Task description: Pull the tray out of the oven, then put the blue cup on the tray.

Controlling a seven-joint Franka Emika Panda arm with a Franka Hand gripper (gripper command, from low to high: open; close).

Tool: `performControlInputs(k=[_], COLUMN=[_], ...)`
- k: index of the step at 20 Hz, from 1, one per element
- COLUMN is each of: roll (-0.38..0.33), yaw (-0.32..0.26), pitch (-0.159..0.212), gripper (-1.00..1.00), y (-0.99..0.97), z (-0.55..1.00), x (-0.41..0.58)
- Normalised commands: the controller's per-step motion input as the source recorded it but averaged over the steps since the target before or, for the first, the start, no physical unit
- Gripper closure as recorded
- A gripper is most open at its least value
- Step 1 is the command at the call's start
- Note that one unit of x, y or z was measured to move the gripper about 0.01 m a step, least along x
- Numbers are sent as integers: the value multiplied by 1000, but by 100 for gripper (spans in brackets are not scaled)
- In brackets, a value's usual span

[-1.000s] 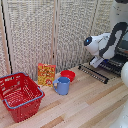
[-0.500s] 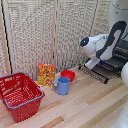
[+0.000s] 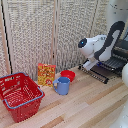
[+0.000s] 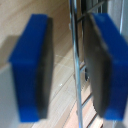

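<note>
In the exterior view the arm [image 3: 102, 46] reaches down at the right of the frame toward the oven [image 3: 121, 54], which is mostly cut off by the right edge. The oven's door flap lies open and striped in front of it, and the tray [image 3: 111, 63] shows as dark bars at right centre, partly hidden by the arm. How far out it sits I cannot tell.

The wrist view shows the gripper [image 4: 70, 65] with its two blue fingers [image 4: 32, 65]. A thin metal bar [image 4: 76, 75] runs between them, with bare wood behind it; whether it is pinched I cannot tell.

The blue cup [image 3: 62, 85] stands upright at lower centre of the exterior view, handle toward the frame's left, just in front of a red bowl [image 3: 68, 75] and beside a yellow box [image 3: 46, 74]. A red basket [image 3: 20, 95] fills the lower left.

Risks, as I judge them:
- The bar is thin, so the pads could slip off it or grip only its edge
- It may belong to the door flap and not the tray, and pulling it would move the wrong part
- A pull off the tray's line could jam it or drag the oven
- The bowl sits close behind the cup and could be knocked later
</note>
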Motion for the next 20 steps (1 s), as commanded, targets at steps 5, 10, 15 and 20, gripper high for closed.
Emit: performControlInputs(k=[5, 10, 15, 20], roll=[7, 28, 126, 217], yaw=[2, -85, -119, -124], pitch=[-12, -6, 41, 0], gripper=[-100, -100, -100, -100], y=[0, -15, 2, 122], z=[498, 857, 737, 483], x=[102, -3, 0, 36])
